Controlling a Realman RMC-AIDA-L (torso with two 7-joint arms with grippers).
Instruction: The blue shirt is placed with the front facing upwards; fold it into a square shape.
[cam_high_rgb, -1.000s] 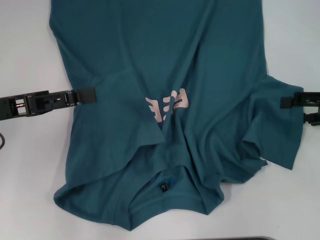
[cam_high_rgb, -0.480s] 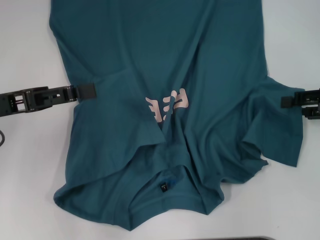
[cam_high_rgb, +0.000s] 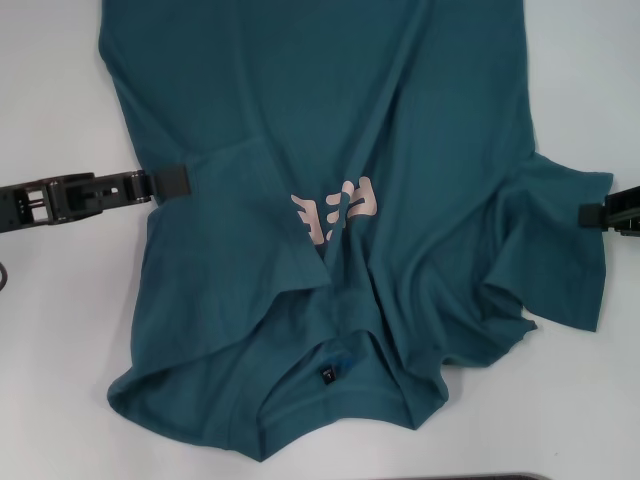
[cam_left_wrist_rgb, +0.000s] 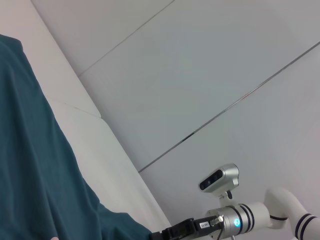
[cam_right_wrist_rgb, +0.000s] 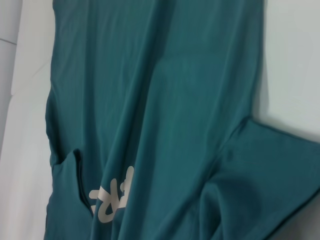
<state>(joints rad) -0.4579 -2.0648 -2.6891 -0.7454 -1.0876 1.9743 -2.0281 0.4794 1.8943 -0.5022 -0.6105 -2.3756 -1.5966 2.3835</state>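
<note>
Lying spread on white table, collar nearest robot: large dark teal-blue cotton T-shirt, soft, limp, light. Left gripper at shirt's left edge, right gripper at right sleeve; finger states cannot tell. Best hold: sleeve hems.

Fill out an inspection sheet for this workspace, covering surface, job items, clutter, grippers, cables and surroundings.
Surface: white table, bare around the garment.
Job's things: the blue shirt lies front up with its collar toward the robot; left sleeve folded in over the body, right sleeve spread outward; cloth wrinkled, pink lettering partly creased, black neck tag showing.
Clutter: nothing seen.
Grippers: left gripper at the shirt's left edge by the folded sleeve; right gripper at the outer edge of the right sleeve.
Cables: a dark cable piece at the table's left border.
Surroundings: pale panelled wall; another camera head above the right arm in the left wrist view.
</note>
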